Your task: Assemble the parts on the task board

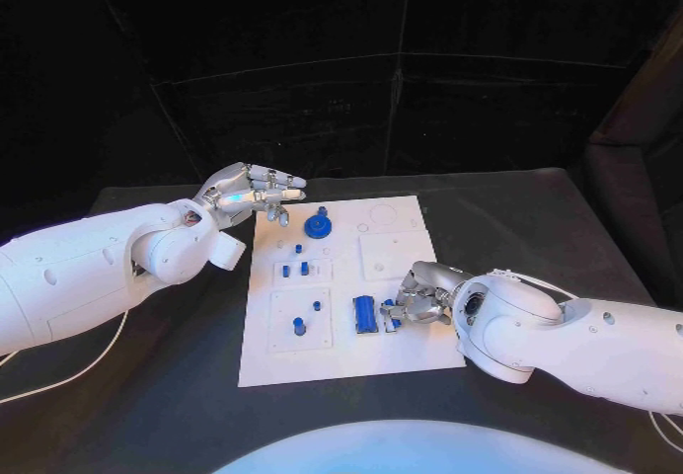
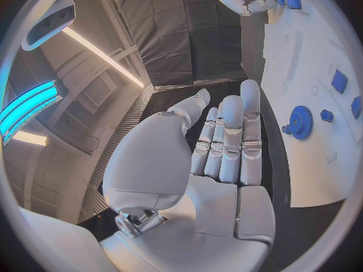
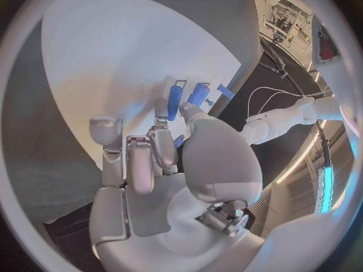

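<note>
1. The step in hand looks like a pick-up at the near right of the flat white task board (image 1: pixel 341 346), which lies in the middle of the black worktop (image 1: pixel 569 227). The right hand (image 1: pixel 416 296) is down over the long blue cylindrical parts (image 1: pixel 364 314) lying side by side on the board.
2. In the right wrist view the right hand's fingers (image 3: pixel 160 148) curl toward a small blue piece (image 3: pixel 178 141) under them. Whether they are grasping it or only touching it I cannot tell.
3. The next move likely calls for a firm pinch on one piece, a lift clear of its neighbours, then carrying it to its seat on the board.
4. The left hand (image 1: pixel 254 194) hovers at the board's far left corner, released, fingers part bent and close together, holding nothing. It is near the round blue gear (image 1: pixel 319 228), not touching it.
5. Small blue blocks (image 1: pixel 295 269) sit mid-board, untouched.
</note>
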### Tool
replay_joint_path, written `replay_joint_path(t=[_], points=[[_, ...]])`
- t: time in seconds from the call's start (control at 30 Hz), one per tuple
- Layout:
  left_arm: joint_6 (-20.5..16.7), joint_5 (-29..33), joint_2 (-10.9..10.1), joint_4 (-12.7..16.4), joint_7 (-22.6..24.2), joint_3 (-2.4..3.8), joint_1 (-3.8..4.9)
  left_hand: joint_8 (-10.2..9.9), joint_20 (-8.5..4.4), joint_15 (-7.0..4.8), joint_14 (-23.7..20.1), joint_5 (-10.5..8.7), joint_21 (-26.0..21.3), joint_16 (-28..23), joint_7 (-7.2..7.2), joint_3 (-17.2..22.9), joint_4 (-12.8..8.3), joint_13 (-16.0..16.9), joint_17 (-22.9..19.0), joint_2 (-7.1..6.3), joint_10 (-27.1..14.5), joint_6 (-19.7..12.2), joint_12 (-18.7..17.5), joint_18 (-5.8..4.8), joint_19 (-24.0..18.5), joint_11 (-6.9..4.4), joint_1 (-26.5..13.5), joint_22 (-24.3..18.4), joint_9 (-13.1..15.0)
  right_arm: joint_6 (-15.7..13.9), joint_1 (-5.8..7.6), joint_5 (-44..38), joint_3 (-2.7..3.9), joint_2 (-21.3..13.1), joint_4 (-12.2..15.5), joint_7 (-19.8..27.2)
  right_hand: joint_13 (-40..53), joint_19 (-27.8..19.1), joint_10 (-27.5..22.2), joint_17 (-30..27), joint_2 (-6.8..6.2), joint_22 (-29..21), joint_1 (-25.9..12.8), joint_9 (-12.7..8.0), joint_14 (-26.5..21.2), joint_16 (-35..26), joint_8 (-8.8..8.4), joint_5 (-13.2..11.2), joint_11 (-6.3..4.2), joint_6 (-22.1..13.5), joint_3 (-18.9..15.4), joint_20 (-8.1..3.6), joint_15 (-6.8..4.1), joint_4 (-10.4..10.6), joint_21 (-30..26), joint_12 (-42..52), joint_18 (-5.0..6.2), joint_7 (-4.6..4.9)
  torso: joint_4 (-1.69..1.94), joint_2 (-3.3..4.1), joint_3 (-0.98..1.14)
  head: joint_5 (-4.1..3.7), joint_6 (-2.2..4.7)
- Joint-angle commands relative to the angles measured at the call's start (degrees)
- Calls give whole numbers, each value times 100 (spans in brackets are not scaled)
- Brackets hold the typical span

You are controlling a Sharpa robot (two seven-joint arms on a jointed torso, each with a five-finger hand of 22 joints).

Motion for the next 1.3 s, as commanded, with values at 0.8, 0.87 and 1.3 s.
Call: replay_joint_path(t=[0.8,0.87,1.3], points=[[97,26,18,-25,-11,2,6,37,54,10,-55,-11,-41,20,13,-3,-25,-6,-10,40,-47,-43,20,79,-3,19,11,-9,-2,50,4,108,1,-36,77,77,186,28,59,966,92,29,26,28,498,35,53,23,-57,90,-113,-57,-46,68,-4,120,-96,-9,2,-2,-1,-7,13],[95,26,18,-26,-13,2,6,37,54,10,-55,-11,-41,20,13,-3,-25,-6,-10,40,-47,-43,20,79,-3,19,11,-9,-2,54,4,122,1,-40,84,79,193,30,64,974,94,31,23,32,499,39,54,18,-59,94,-142,-60,-48,90,-4,127,-96,-11,4,2,0,-5,9],[92,26,12,-26,-17,1,6,37,54,10,-55,-11,-41,20,13,-3,-25,-6,-10,40,-47,-43,20,79,-3,19,11,-9,-2,-25,4,175,1,-78,80,-28,214,37,80,988,8,39,-94,63,502,44,51,-283,-65,113,-544,-70,-55,327,-4,133,-98,-19,0,1,-2,-14,9]])
